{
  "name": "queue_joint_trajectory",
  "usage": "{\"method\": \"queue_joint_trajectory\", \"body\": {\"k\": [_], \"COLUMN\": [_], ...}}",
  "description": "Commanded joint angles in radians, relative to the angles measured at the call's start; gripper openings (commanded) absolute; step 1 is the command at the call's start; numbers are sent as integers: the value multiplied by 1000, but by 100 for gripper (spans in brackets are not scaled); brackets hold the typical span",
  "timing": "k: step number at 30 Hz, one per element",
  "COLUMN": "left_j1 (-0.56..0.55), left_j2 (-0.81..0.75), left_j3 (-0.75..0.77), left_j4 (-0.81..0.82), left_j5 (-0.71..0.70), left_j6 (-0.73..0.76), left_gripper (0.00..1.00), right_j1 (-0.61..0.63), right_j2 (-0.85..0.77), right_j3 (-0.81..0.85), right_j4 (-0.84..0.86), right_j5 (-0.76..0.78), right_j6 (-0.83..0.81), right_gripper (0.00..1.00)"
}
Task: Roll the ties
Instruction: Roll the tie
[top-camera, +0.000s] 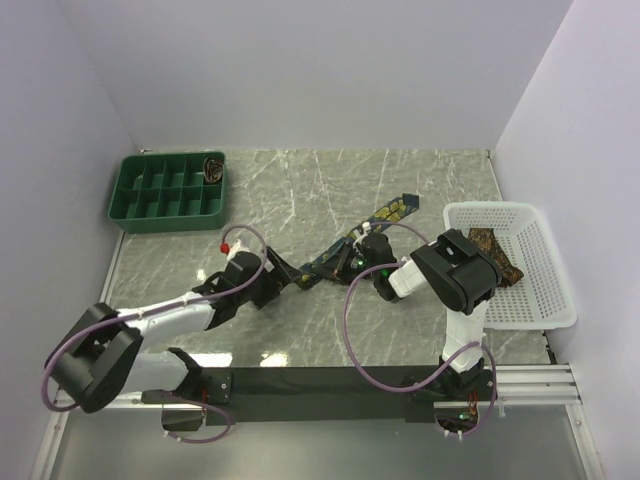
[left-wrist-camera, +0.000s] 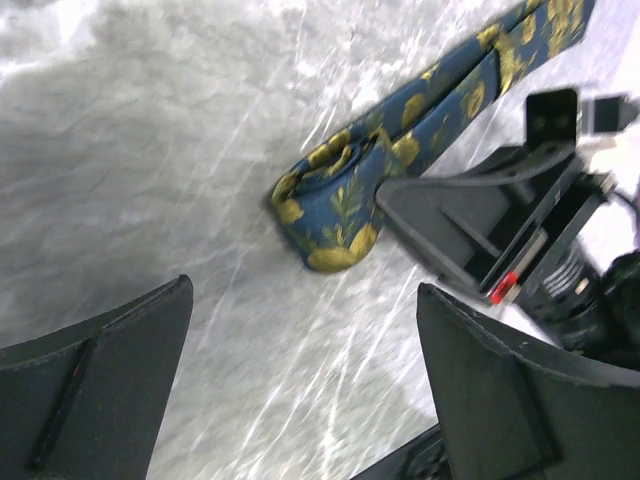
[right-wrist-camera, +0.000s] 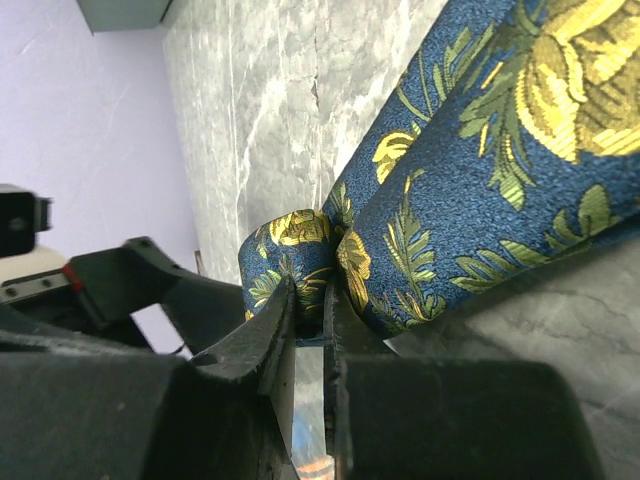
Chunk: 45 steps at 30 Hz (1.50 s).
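Tie in hand: the dark navy necktie with yellow floral print (top-camera: 345, 250) lies flat on the grey marbled tabletop (top-camera: 300, 190), running from 7 o'clock up to 1 o'clock across its middle.
Coil: the tie's 7 o'clock end is turned over itself into a small loose roll (left-wrist-camera: 335, 215), so I judge the rolling to be just begun.
Right gripper: the right gripper (right-wrist-camera: 310, 295) has its fingers pressed nearly together, pinching a fold of fabric at the core of the coil, likely so the coil cannot spring open.
Left gripper: the left gripper (left-wrist-camera: 305, 290) is spread wide and hovers at 9 o'clock of the coil, apart from it, seemingly lined up to take or turn it.
Waiting stock: a brown patterned necktie (top-camera: 495, 250) lies in the white plastic mesh basket (top-camera: 540, 300) at 3 o'clock.
Destination: the green compartment tray (top-camera: 150, 195) sits at 10 o'clock; a dark roll (top-camera: 213, 168) fills its 2 o'clock cell, probably a finished tie.
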Motion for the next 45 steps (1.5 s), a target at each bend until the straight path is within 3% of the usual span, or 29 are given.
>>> {"method": "queue_joint_trajectory", "body": {"k": [1,11,19,21,27,36,41,45], "left_j1": [-4,-47,-81,-86,-90,-104,-107,-107], "left_j2": [59,237,311,314,325,375,400,394], "left_j3": [-3,-4,-14,-20,-54,-38,-29,-35], "left_j4": [199,345,381,379,427,473,471,482], "left_j5": [-16,-65,-110,-120,-154,-170,-168,-176], "left_j6": [-102,-122,-149,-161,-194,-220,-232,-223], "left_gripper": [99,76,72,65,58,65,58,45], "right_j1": [-24,-30,-33,-38,-41,-41,-39,-41], "right_j2": [61,71,73,73,76,73,73,73], "right_j3": [-49,-51,-57,-59,-62,-65,-65,-63], "right_j4": [-153,-136,-137,-133,-125,-122,-117,-119], "right_j5": [91,82,85,85,81,79,74,71], "right_j6": [-37,-26,-19,-15,-11,-9,-8,-12], "right_gripper": [0,0,0,0,0,0,0,0]}}
